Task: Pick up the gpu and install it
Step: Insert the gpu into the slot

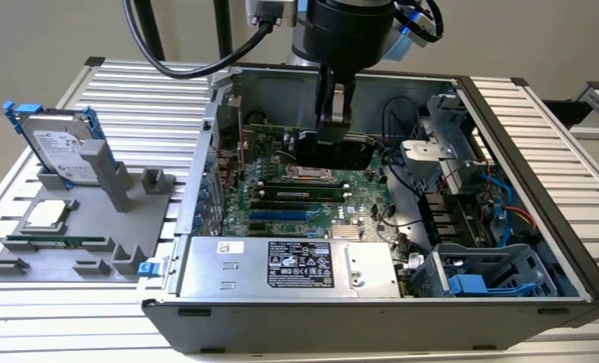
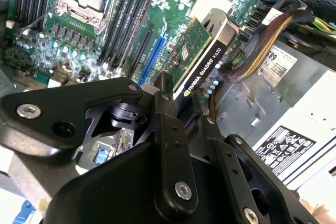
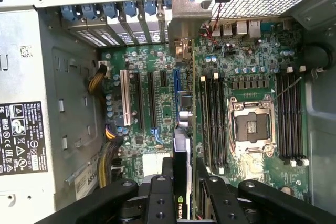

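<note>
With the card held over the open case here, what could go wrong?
1. The pincer grips the gpu on edge above the motherboard; a slight tilt might make it miss the slot.
2. The cable bundle runs close beside the card and may snag it.
3. The bracket could catch the rear slot covers.

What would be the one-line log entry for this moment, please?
gripper: shut on gpu | place: inside open computer case, above motherboard | gpu: not seated yet
</note>
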You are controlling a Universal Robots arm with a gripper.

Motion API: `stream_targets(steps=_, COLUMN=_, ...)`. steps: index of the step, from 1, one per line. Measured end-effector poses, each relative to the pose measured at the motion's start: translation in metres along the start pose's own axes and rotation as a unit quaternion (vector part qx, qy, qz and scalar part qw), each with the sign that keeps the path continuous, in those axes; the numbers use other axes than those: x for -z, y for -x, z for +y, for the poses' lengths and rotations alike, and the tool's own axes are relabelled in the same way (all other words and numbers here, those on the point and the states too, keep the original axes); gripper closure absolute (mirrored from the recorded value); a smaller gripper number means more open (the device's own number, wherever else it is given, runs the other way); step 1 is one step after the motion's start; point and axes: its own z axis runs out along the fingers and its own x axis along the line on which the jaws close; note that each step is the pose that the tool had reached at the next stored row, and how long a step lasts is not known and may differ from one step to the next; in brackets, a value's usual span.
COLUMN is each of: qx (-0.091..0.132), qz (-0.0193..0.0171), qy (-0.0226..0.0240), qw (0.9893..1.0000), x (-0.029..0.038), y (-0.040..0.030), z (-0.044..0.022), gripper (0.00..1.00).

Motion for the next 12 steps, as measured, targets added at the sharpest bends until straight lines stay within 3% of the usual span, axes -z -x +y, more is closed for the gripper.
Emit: stream_targets(steps=12, qx=0.0, qz=-0.0001, qy=0.0, qw=1.0, x=-0.0022, y=0.0002, z=0.0, gripper=1.0)
